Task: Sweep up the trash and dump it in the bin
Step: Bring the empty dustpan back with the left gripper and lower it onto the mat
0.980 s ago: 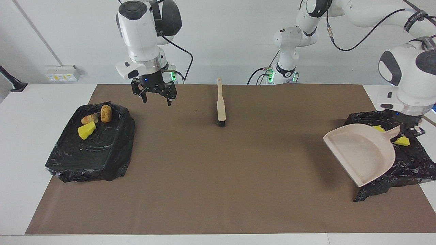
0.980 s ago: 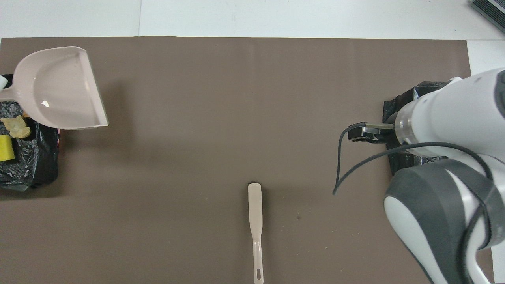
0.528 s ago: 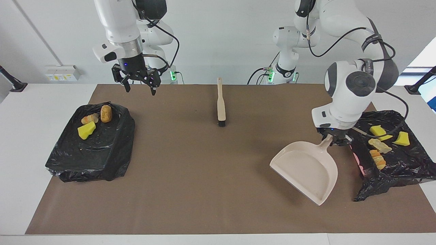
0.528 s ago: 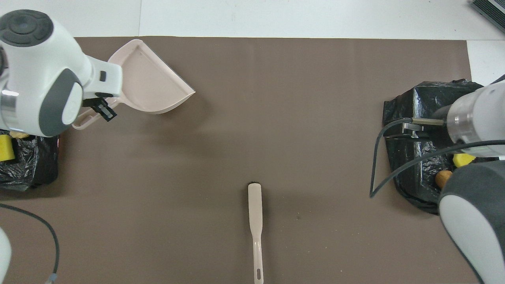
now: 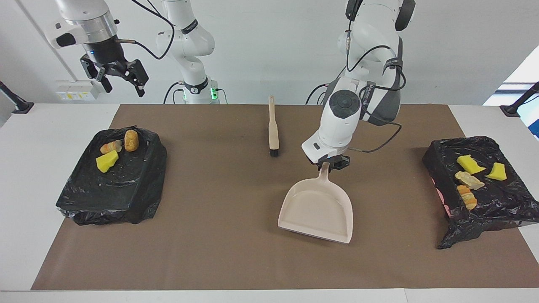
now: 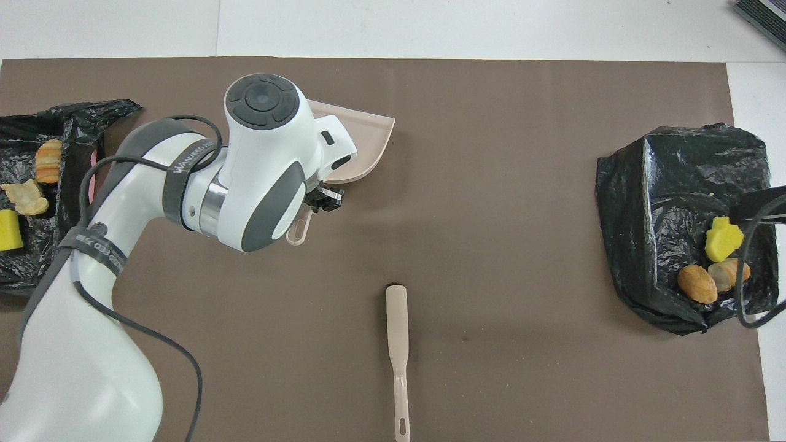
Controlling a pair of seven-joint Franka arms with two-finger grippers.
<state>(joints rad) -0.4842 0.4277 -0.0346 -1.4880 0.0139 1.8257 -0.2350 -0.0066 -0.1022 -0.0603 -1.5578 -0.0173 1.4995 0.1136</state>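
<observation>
Trash [image 5: 471, 179] is lying in two lots, each on a black bag-lined bin. Four pieces, two yellow chunks and two orange-brown bread pieces, are resting on the bin [image 5: 497, 202] at the left arm's end of the tabletop [image 5: 25, 176]; three more, one yellow chunk [image 5: 107, 161] and two bread pieces [image 5: 122, 143], are sitting on the bin [image 5: 109, 189] at the right arm's end. Beige dustpan [image 5: 318, 208] is hanging above the brown mat [image 5: 219, 219] near the middle, its handle pinched between the fingers of the left gripper [image 5: 330, 165]. Beige black-bristled brush [image 5: 273, 126] is lying on the mat, nearer to the robots than the dustpan. Right gripper [image 5: 120, 80] is hanging high, fingers spread, holding nothing.
</observation>
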